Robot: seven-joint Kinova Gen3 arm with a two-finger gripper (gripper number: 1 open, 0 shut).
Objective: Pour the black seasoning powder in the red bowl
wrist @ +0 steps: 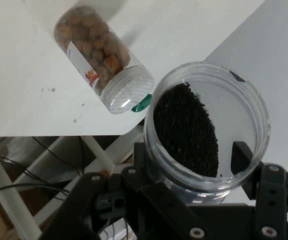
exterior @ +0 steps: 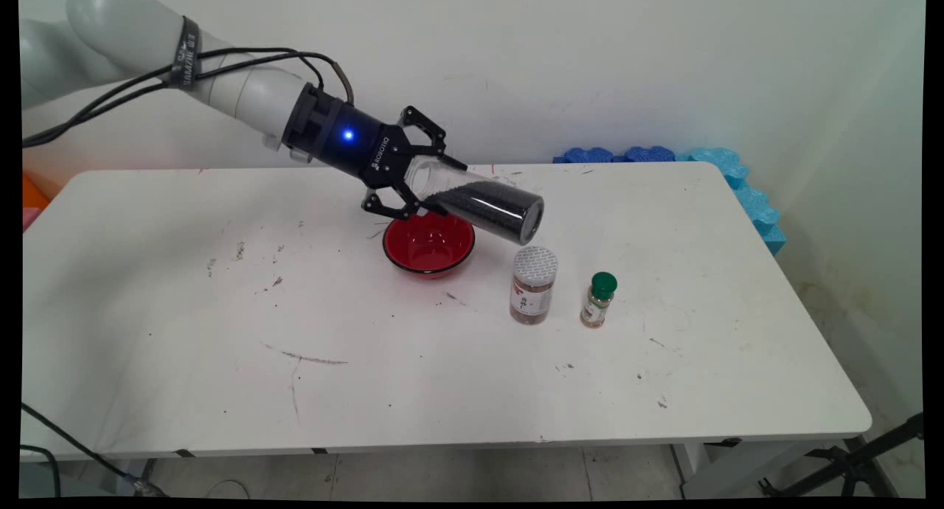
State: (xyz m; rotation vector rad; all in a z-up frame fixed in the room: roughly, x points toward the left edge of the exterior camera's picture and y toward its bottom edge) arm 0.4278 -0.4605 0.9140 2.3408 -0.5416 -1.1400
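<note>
My gripper (exterior: 426,188) is shut on a clear jar of black grains (exterior: 483,205), held in the air and tilted, its far end lower and pointing right. The jar hangs just above the back right rim of a red bowl (exterior: 428,249). In the hand view the same clear jar (wrist: 206,135) fills the space between my fingers (wrist: 140,156), the grains heaped to one side. To the right of the bowl stands a jar with a silver lid (exterior: 532,286), full of brown nuts (wrist: 99,57). A small green-capped bottle (exterior: 599,299) stands beside it.
The white table (exterior: 221,310) carries dark scuffs and stains. Blue foam pieces (exterior: 664,155) lie along its back right corner and right side. An orange thing (exterior: 33,192) shows at the far left. A black stand leg (exterior: 848,465) is on the floor at lower right.
</note>
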